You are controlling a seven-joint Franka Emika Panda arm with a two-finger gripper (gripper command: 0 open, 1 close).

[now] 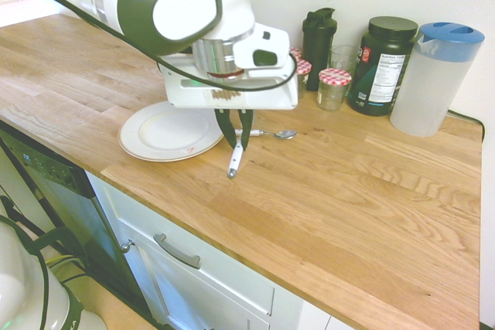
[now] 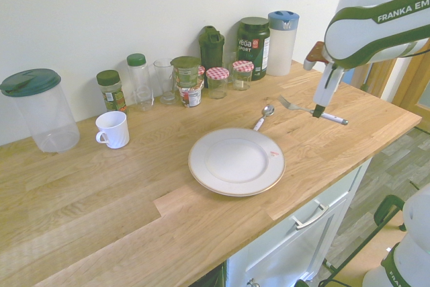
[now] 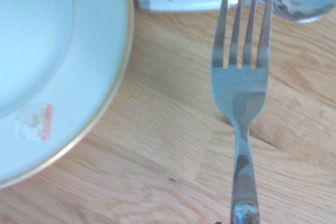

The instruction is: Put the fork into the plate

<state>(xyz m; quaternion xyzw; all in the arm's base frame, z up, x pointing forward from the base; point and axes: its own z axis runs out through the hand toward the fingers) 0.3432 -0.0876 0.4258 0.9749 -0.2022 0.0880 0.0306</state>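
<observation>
From the second exterior view, the plate [image 2: 236,162] sits nearest on the bench [image 2: 168,213]; beyond it, the end effector [image 2: 318,110] pinches the fork [image 2: 334,118] above the wood, beside the spoon [image 2: 267,111]. Farther back, a dark tub [image 2: 253,48] reads "vega SPORT"; the arm [image 2: 376,25] reads "FRANKA EM".

The wrist view crops the dinner plate [image 3: 58,66] and (annoyingly) the fork's handle [image 1: 235,160]; its sticker's print [image 3: 34,121] is too blurred to read.

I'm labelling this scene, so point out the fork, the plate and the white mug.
Fork [image 3: 240,90]: wrist view, base of tines.
Plate [image 2: 235,160]: second exterior view, centre.
White mug [image 2: 115,132]: second exterior view, body.
</observation>
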